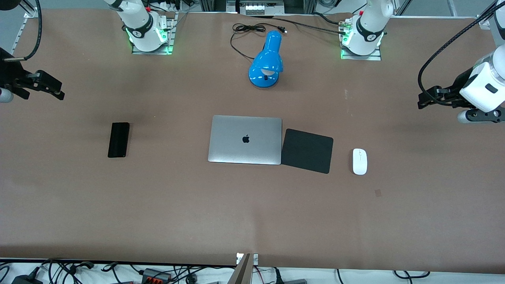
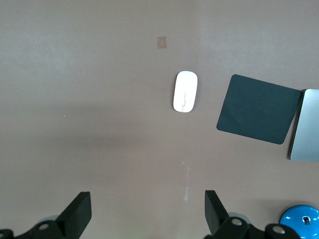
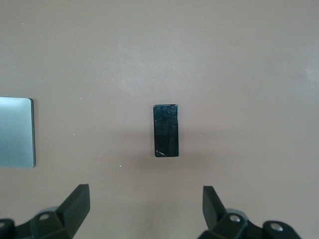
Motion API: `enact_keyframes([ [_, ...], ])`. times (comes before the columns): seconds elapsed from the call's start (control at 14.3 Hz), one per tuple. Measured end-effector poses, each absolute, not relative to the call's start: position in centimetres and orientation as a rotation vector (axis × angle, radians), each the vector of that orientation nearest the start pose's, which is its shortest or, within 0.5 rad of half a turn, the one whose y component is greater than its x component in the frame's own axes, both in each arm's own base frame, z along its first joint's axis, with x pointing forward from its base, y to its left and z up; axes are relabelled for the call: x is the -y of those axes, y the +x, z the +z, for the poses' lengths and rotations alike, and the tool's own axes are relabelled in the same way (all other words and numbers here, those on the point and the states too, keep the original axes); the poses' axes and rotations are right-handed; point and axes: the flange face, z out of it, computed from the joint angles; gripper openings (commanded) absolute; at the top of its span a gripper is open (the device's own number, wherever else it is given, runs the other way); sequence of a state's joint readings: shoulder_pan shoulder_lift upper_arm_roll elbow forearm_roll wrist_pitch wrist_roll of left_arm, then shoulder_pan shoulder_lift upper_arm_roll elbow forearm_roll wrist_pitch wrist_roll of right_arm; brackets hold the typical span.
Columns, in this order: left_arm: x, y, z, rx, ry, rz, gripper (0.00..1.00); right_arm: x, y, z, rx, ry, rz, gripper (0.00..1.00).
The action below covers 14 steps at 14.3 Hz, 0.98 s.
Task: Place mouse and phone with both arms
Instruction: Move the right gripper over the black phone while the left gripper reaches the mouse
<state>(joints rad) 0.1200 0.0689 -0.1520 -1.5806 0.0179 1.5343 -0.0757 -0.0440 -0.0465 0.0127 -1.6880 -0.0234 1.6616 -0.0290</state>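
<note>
The white oval mouse (image 1: 360,161) lies on the brown table beside the black mouse pad (image 1: 307,150), toward the left arm's end. In the left wrist view the mouse (image 2: 185,91) sits well clear of my left gripper (image 2: 148,211), which is open and holds nothing. My left gripper (image 1: 424,100) hangs over bare table at its own end. The black phone (image 1: 118,139) lies flat toward the right arm's end. My right gripper (image 1: 59,92) hovers over the table there. In the right wrist view it (image 3: 146,206) is open and empty.
A closed silver laptop (image 1: 245,139) lies mid-table, its side touching the mouse pad. A blue desk lamp (image 1: 267,63) with a black cord stands farther from the camera than the laptop, between the arms' bases. Cables run along the table's near edge.
</note>
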Motion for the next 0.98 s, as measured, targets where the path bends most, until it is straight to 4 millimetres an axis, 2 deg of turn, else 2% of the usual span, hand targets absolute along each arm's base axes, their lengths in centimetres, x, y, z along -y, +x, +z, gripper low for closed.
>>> enact_keyframes([
  [0.42,1.3,56.8,57.9,0.067,-3.122,0.178,1.00,2.0,54.5,60.4,-0.003,-3.166,-0.035,1.00],
  [0.63,1.3,56.8,57.8,0.060,-3.123,0.179,1.00,2.5,54.6,59.4,-0.015,-3.166,-0.005,1.00],
  [0.84,1.4,57.3,57.5,0.058,-3.137,0.179,1.00,2.9,55.6,56.6,-0.025,-3.164,0.052,1.00],
  [0.98,1.3,58.2,56.9,0.055,-3.145,0.188,1.00,3.1,56.8,53.0,-0.026,-3.164,0.089,1.00],
])
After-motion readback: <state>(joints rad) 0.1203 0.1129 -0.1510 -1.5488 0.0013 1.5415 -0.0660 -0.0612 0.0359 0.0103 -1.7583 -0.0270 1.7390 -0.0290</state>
